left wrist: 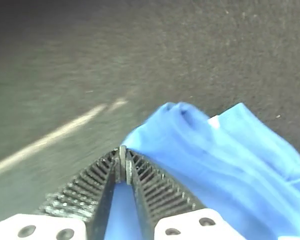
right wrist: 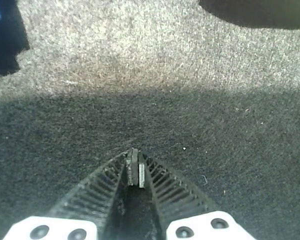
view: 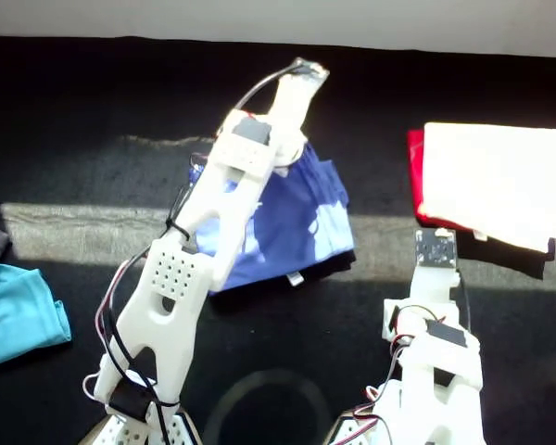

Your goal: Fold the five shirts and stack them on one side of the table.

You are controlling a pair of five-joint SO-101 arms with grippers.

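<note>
High view over the dark bench (view: 93,111): a blue shirt (view: 296,218) lies crumpled at centre under the left arm, a small white label (view: 296,278) at its near edge, the print too small to read. At far right, a folded white shirt (view: 491,181) rests on a red shirt (view: 414,176). A teal shirt (view: 14,311) sits bunched at the left edge. The left pincer (left wrist: 124,157) is closed, its tips meeting on a fold of the blue shirt. The right pincer (right wrist: 135,167) is closed on nothing, low over bare bench just near of the white shirt.
</note>
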